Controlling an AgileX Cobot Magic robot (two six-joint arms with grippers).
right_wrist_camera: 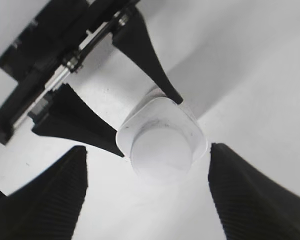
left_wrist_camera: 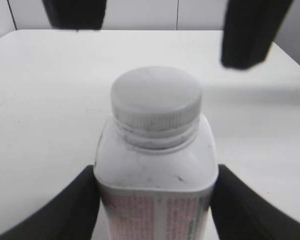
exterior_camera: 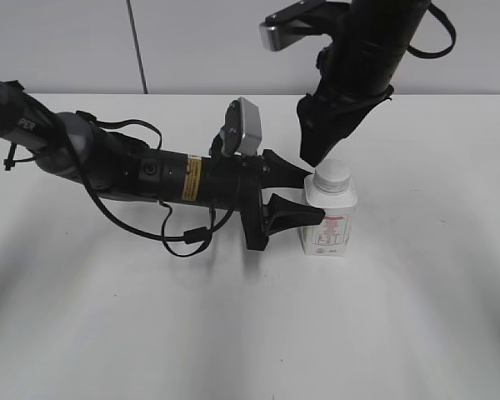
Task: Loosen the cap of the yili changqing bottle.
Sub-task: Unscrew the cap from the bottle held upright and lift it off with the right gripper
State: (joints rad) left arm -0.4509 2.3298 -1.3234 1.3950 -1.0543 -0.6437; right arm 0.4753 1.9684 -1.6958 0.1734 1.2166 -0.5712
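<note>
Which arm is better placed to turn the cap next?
The right. Its gripper hangs open directly above the cap, jaws either side of it but not touching. The left gripper is already clamped on the bottle body from the side, steadying it upright.

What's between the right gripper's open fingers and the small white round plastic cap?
Nothing: in the right wrist view, the right gripper fingers flank the white cap with bare gaps.

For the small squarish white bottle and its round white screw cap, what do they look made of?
The squarish white bottle: likely plastic, opaque and matte, with soft rounded shoulders, faint dark scuffs and a red-printed label. The round white screw cap: likely moulded plastic, matte, with fine vertical ribbing round its skirt. The looks alone cannot confirm either.
</note>
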